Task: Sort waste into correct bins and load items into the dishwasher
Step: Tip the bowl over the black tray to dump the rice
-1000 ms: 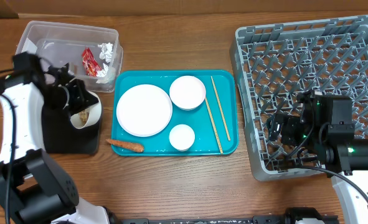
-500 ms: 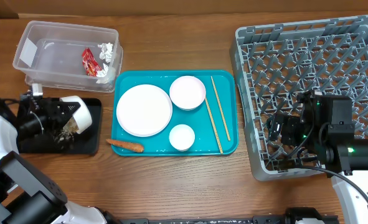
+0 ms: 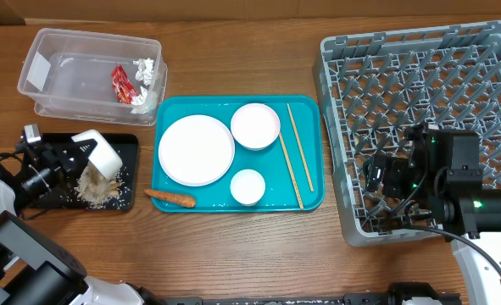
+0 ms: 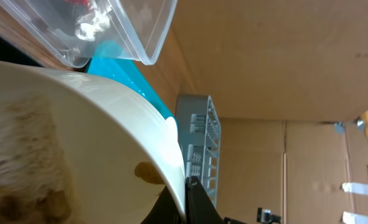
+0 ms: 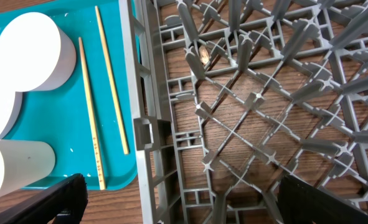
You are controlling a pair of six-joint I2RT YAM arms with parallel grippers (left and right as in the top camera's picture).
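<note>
- Gripping the rim of a tipped bowl [image 3: 102,151], the left tool [image 3: 79,157] holds it on its side over the black tray [image 3: 128,141]. Wrist view shows the smooth white inside w/ beige smears.
- Rice & beige food scraps [image 3: 93,188] lie in a loose, grainy heap in that shallow rect. tray, just beneath the bowl.
- Clear tub [image 3: 31,51]: thin plastic, rounded corners, white label on its left wall. Holds a red wrapper [image 3: 121,83] & crumpled foil [image 3: 145,69], both at its right end.
- Teal tray [image 3: 175,105]: flat round plate [image 3: 196,149], second bowl [image 3: 255,125] and small cup [image 3: 247,186], all white & upright. Two thin wooden chopsticks [image 3: 294,157] lie lengthwise along its right side.
- Carrot [image 3: 170,198]: orange, tapered, at the teal tray's near-left corner.
- Grey rack [image 3: 343,102]: square plastic peg grid, wood tabletop [image 3: 233,254] visible through it.
- Right tool [image 5: 180,186] hangs over the rack's left part, fingers spread wide, holding nothing.
- Narrow gap only btw teal tray's right rim & rack's left wall. Tub sits just behind the black tray.
</note>
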